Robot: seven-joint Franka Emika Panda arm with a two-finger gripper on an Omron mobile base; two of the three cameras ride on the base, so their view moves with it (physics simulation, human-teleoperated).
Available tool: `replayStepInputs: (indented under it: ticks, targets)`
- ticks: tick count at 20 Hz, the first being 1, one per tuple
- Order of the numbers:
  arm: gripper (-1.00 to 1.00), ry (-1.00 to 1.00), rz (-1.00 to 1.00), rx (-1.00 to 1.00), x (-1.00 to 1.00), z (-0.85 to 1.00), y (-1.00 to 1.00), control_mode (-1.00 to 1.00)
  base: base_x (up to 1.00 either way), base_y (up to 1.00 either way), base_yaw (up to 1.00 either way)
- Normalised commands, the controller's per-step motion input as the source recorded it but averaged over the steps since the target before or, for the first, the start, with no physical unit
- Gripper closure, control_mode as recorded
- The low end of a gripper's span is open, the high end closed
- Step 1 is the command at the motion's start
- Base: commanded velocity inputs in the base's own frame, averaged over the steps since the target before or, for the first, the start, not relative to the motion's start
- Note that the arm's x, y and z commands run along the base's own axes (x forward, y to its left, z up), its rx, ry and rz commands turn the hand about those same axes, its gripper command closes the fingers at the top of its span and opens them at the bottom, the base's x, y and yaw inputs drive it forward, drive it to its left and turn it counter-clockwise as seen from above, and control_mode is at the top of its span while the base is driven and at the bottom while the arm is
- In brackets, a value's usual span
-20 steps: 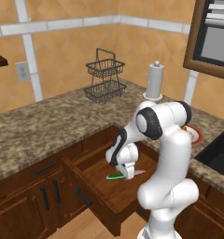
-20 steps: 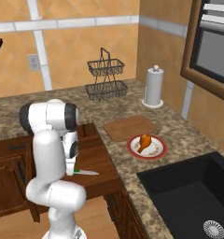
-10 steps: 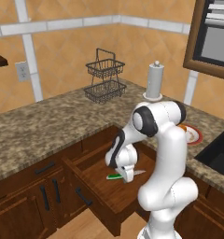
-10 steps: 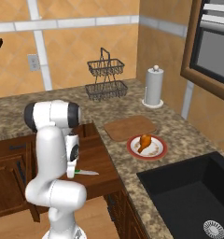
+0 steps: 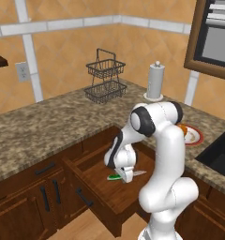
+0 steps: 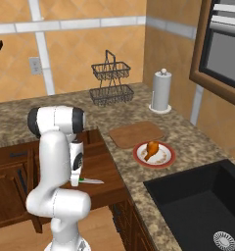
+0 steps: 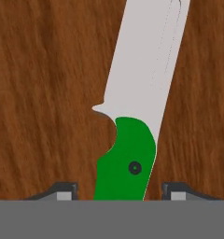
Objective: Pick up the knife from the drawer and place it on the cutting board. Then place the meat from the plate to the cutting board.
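Wood drawer: the reddish-brown drawer (image 5: 109, 197) stands pulled out from under the counter, its flat bottom bare apart from what is named below; in the hand view its grain runs up and down (image 7: 48, 93).
Knife: the knife (image 7: 137, 107) lies flat on the drawer bottom, near the drawer's middle; green handle (image 5: 114, 177) toward the drawer's front-left, silver-grey blade tip (image 6: 96, 182) pointing toward the side of the drawer nearest the plate.
Gripper: the gripper (image 7: 119, 191) is down inside the drawer, right over the knife handle; its two dark fingertips (image 7: 63, 190) stand apart, one on each side of the handle, with a gap of wood showing between each tip and the green. Spread, not pinching anything.
Arm: the white arm (image 5: 163, 140) bends from its base down into the drawer; in the right base view the hand (image 6: 76, 164) hangs just above the knife.
Cutting board: the cutting board (image 6: 136, 134) lies on the counter (image 5: 34, 126) beyond the drawer's far right corner, nothing on it.
Plate: the plate (image 6: 154, 154) sits just beside the cutting board, on the board's near side, close to the sink (image 6: 198, 206).
Meat: the meat (image 6: 151, 148) rests on the plate.
Behind the cutting board: a two-tier wire basket (image 6: 111, 83) and a paper towel roll (image 6: 161, 91) stand near the wall.
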Motion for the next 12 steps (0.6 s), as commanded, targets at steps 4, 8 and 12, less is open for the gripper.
replayStepInputs:
  ticks: [4,8,12]
  targets:
    - [1.0,0.0,0.0,0.0,0.0,-0.01,0.0,-1.0,0.0,0.0,0.0]
    - [1.0,0.0,0.0,-0.17,0.0,0.35,0.14,-1.0,0.0,0.0,0.0]
    - [1.0,0.01,0.06,-0.21,-0.28,0.91,0.28,-1.0,0.0,0.0,0.0]
